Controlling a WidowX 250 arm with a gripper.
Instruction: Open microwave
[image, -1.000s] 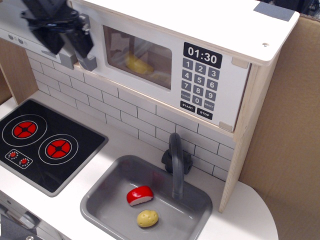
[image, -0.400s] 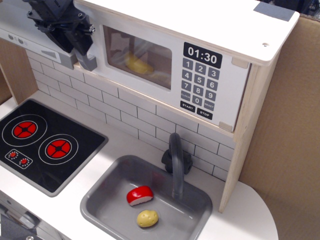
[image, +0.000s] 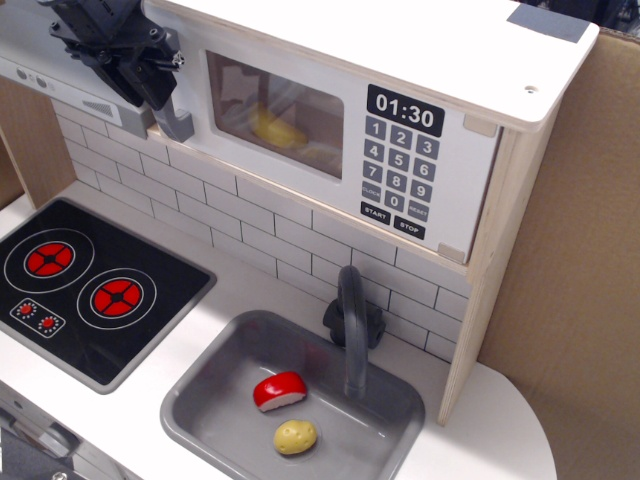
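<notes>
Closing on the grey handle (image: 172, 118) at the microwave's left edge: claw (image: 140, 72) shifted slightly leftward; spread undeterminable. Microwave (image: 330, 130) door shut.

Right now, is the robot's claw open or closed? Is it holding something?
Gripper: at the microwave's grey handle; open or closed cannot be told.

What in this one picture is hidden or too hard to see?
- Gripper: dark and bunched at the handle; whether its jaws are open or shut is unclear.
- Handle: its upper part is hidden behind the gripper.
- Yellow item inside the microwave: blurred by window glare.
- Stovetop: cut off by the left edge.
</notes>
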